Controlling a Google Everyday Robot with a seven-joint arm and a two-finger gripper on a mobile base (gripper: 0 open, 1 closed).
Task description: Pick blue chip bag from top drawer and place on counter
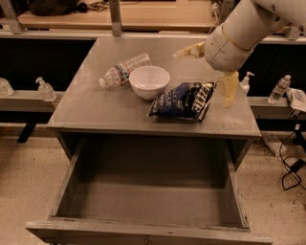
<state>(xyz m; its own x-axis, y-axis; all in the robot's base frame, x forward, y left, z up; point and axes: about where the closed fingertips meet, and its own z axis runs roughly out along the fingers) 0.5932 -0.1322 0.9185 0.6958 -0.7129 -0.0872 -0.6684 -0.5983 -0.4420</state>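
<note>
The blue chip bag [182, 100] lies flat on the counter [95, 103], just right of the white bowl [149, 82]. My gripper [210, 72] hangs above the bag's right end with its two yellowish fingers spread wide: one finger [191, 50] points left, the other [230, 88] points down beside the bag. The fingers hold nothing. The top drawer [146, 203] is pulled fully out below the counter and its inside shows nothing in it.
A clear plastic water bottle [123, 69] lies on its side left of the bowl. A tan wooden bench [119, 14] runs behind the counter. Small bottles stand on side shelves at left [45, 89] and right [279, 89]. Cables lie on the floor at right.
</note>
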